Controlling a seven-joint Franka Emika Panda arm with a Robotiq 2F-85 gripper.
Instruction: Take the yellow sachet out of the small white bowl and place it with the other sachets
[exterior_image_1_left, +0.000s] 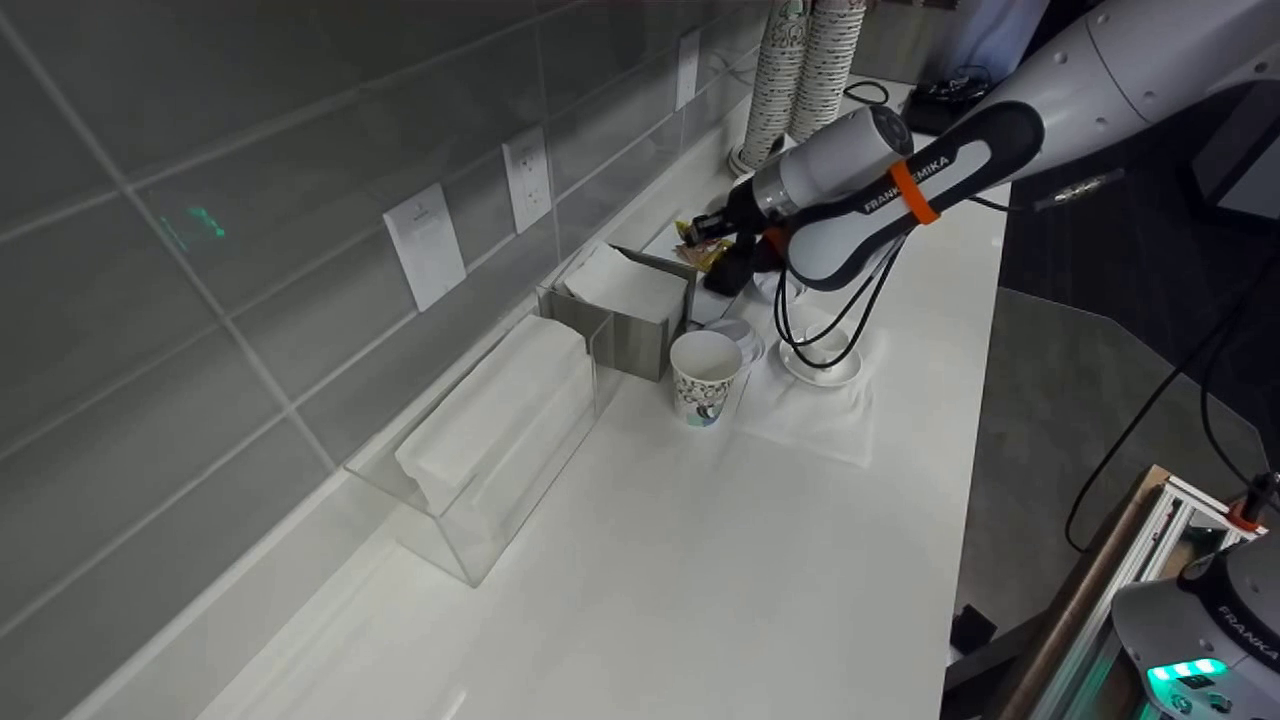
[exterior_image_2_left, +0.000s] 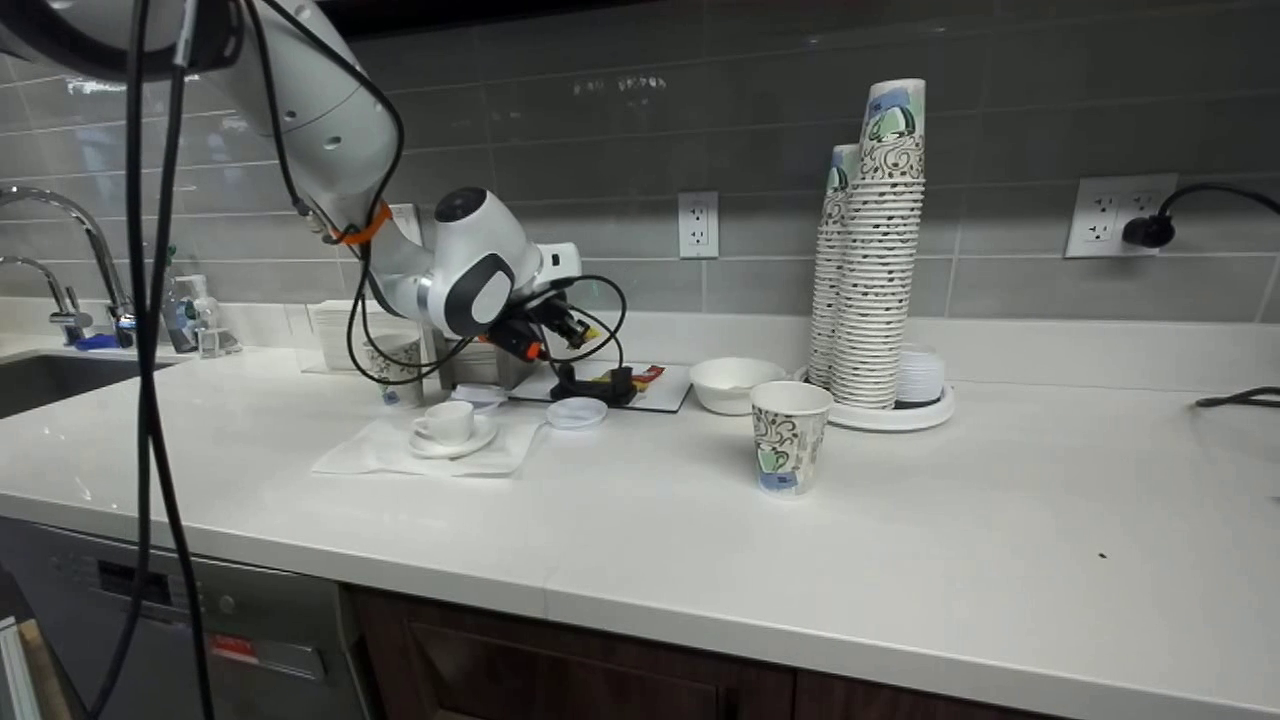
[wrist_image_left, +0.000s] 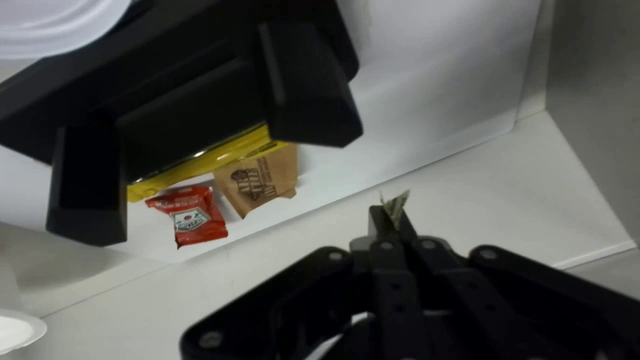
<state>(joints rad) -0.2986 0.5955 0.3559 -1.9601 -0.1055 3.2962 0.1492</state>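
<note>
My gripper (wrist_image_left: 392, 220) is shut on the yellow sachet (wrist_image_left: 395, 204), whose dull, crinkled edge sticks out between the fingertips. In an exterior view the yellow sachet (exterior_image_2_left: 591, 334) shows at the gripper's tip, raised above the counter near the wall. The other sachets lie flat on a white board: a red one (wrist_image_left: 195, 218), a brown one (wrist_image_left: 265, 177) and a long yellow one (wrist_image_left: 210, 159) partly hidden by a black object. They sit left of my fingertips in the wrist view. The small white bowl (exterior_image_2_left: 577, 413) stands in front of the board; its edge shows in the wrist view (wrist_image_left: 55, 30).
A black two-pronged object (wrist_image_left: 200, 100) sits on the white board (wrist_image_left: 425, 115). A grey napkin holder (exterior_image_1_left: 630, 340) stands beside the board. A wider white bowl (exterior_image_2_left: 738, 384), paper cup (exterior_image_2_left: 788, 440), tall cup stacks (exterior_image_2_left: 880, 260) and white cup on saucer (exterior_image_2_left: 447, 424) stand around.
</note>
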